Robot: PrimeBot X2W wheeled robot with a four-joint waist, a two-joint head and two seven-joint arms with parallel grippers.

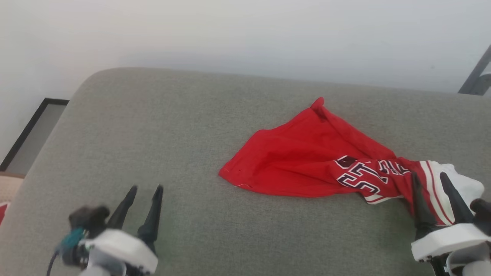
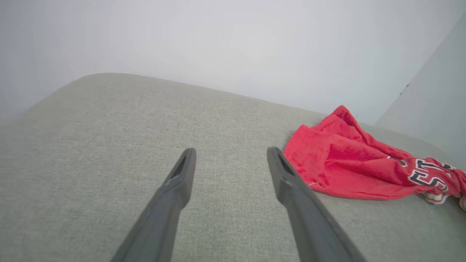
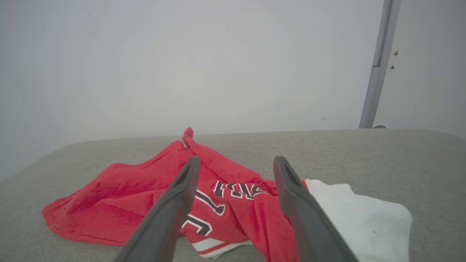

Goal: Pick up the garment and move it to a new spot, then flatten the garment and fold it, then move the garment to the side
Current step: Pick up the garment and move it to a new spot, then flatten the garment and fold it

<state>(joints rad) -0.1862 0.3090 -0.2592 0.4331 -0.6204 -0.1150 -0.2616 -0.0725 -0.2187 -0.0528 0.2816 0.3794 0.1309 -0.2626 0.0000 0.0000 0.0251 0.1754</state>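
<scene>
Garment (image 1: 307,161) lies crumpled on the grey padded surface (image 1: 153,126), right of centre in my head view. Left claw (image 1: 145,188) is spread wide, empty, well apart from it. Right claw (image 1: 429,175) is spread wide over the white-sleeve end. Left wrist view: left claw (image 2: 231,150) is apart over bare padding, garment (image 2: 346,163) off right. Right wrist view: right claw (image 3: 236,159) is apart above the lettering, gripping nothing; contact I can't tell.
</scene>
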